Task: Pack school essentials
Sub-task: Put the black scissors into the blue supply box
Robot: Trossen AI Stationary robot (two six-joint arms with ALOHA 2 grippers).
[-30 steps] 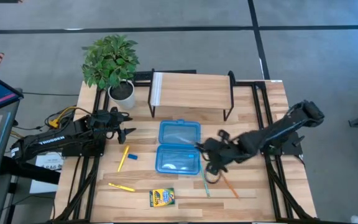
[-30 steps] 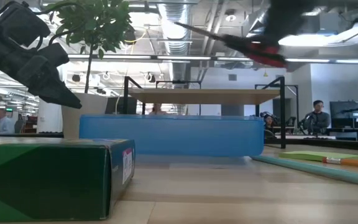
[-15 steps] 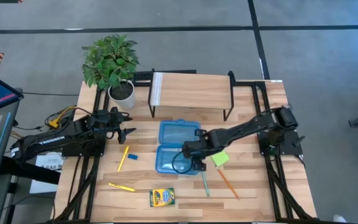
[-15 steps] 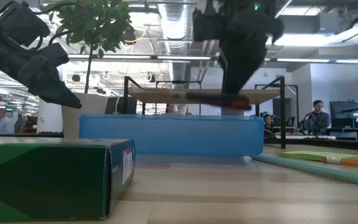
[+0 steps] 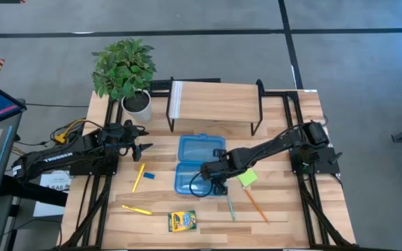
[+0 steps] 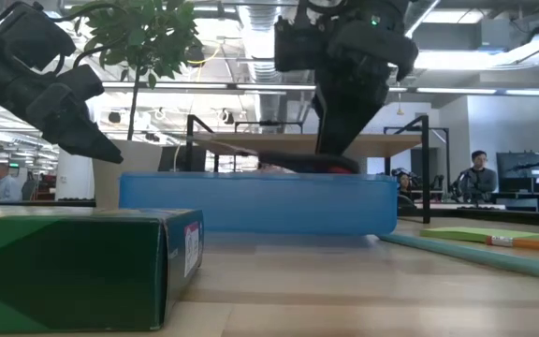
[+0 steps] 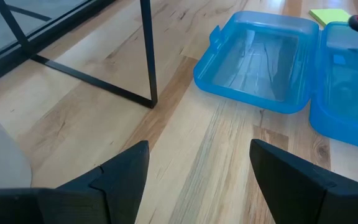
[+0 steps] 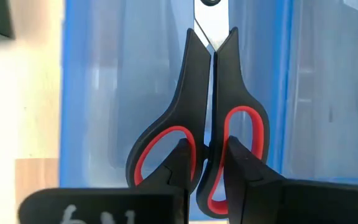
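Observation:
The red-handled scissors (image 8: 210, 106) are in my right gripper (image 8: 209, 157), which is shut on them over the near half of the open blue case (image 5: 199, 166). In the low view the scissors (image 6: 288, 161) hang just above the case rim (image 6: 251, 178). My left gripper (image 5: 142, 146) hovers open, left of the case, touching nothing. On the table lie the lime-green sticky-note pad (image 5: 247, 178), an orange pencil (image 5: 257, 206), a teal pencil (image 5: 230, 208), two yellow pencils (image 5: 138, 178) (image 5: 137, 209), the blue eraser (image 5: 149, 176) and the crayon box (image 5: 181, 222). My right gripper pinches the scissors by their handles, where the inner sides of the two red-lined loops meet (image 8: 209, 140), one finger (image 8: 180, 163) at each loop. The fingers come from above, slanting toward the table's left. The scissors are lifted, blades shut, nearly level, over the case's near half.
A potted plant (image 5: 124, 68) stands at the far left corner. A wooden shelf on black legs (image 5: 215, 104) stands just beyond the case. The crayon box (image 6: 73, 267) fills the low view's near left. People show in the room behind the table.
My right gripper has swung from right of the case toward the table's left and come down over the case's near half. The scissors, held high and tilted before, now hang nearly level just above the case rim. The sticky-note pad it covered shows again.

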